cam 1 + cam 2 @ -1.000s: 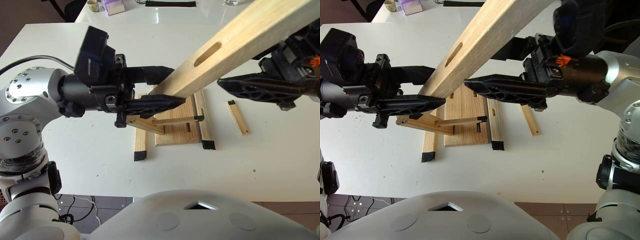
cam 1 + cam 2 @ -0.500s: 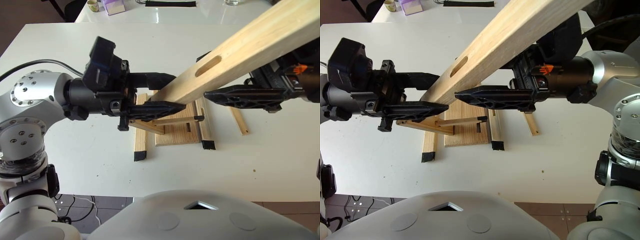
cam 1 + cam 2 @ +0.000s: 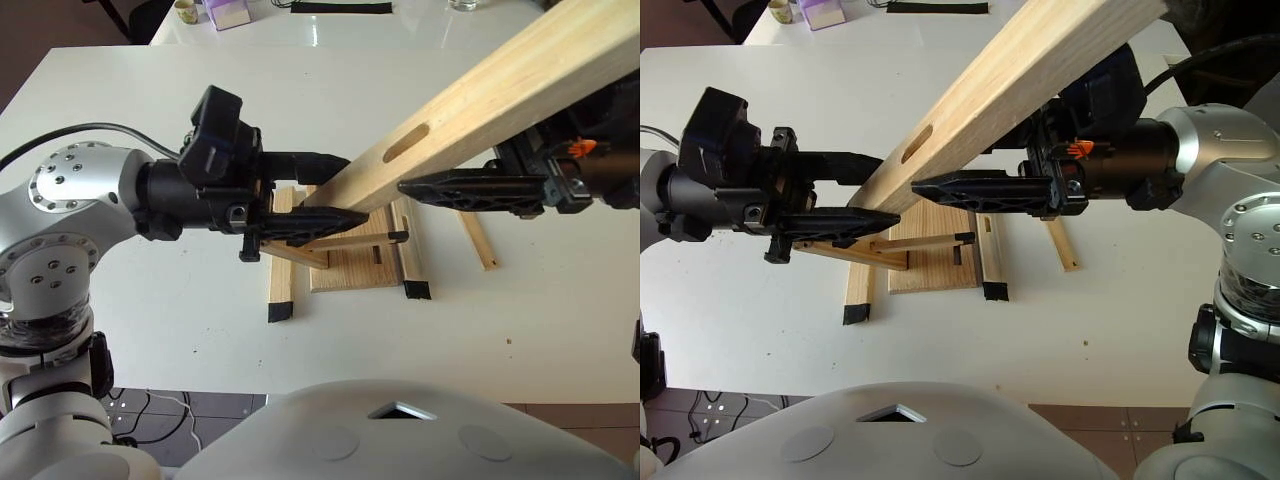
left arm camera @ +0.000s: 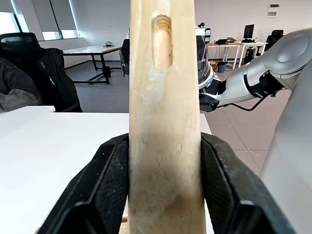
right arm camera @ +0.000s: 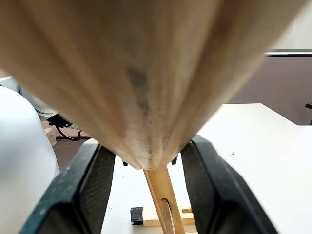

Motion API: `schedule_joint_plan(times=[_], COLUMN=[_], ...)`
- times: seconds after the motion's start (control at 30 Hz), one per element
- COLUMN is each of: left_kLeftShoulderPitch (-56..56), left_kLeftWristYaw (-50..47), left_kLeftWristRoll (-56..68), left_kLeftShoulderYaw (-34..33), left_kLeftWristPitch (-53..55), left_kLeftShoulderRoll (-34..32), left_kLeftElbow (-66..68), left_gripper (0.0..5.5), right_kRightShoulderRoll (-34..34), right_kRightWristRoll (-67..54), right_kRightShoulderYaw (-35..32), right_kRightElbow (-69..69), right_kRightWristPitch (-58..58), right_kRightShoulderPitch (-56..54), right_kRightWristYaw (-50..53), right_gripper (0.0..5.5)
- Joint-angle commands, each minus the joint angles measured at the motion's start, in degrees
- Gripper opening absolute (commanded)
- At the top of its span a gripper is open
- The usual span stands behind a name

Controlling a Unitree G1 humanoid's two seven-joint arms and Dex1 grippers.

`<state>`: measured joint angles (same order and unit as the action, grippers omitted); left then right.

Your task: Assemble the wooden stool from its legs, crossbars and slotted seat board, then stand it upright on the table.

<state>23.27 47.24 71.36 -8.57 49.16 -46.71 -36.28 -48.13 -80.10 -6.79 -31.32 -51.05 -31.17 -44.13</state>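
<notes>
While the left gripper (image 3: 350, 187) pinches the long pale slotted wooden leg (image 3: 480, 95) between its fingers (image 4: 114, 185), the right gripper (image 3: 410, 168), hold unclear, should steady it.

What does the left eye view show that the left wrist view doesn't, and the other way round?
Left eye view alone: the partly built wooden stool frame, and a short loose wooden crossbar beside it. Left wrist view alone: a black office chair and desks in the room behind. Both: the white table, and the left claw clamped on the long pale wooden stool leg with its oval slot.
</notes>
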Motion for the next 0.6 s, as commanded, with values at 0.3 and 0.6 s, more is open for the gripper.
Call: schedule_joint_plan(times=[0.3,0.6], left_kLeftShoulderPitch=[11.2,-3.1], left_kLeftWristYaw=[-15.8,-2.0], left_kLeftWristRoll=[10.1,-27.4], left_kLeftShoulderYaw=[-3.5,4.5], left_kLeftWristPitch=[-0.6,-18.0], left_kLeftShoulderRoll=[5.3,-3.0], left_kLeftElbow=[9.9,29.7], left_gripper=[3.26,3.26], right_kRightShoulderRoll=[-1.8,-7.3], right_kRightWristRoll=[10.9,44.9], right_kRightShoulderYaw=[-4.2,3.6], right_kRightElbow=[4.6,11.5], right_kRightWristPitch=[4.0,27.9], right_kRightShoulderPitch=[-0.3,16.1], right_kRightWristYaw=[-0.5,-13.1], right_gripper=[2.0,2.0])
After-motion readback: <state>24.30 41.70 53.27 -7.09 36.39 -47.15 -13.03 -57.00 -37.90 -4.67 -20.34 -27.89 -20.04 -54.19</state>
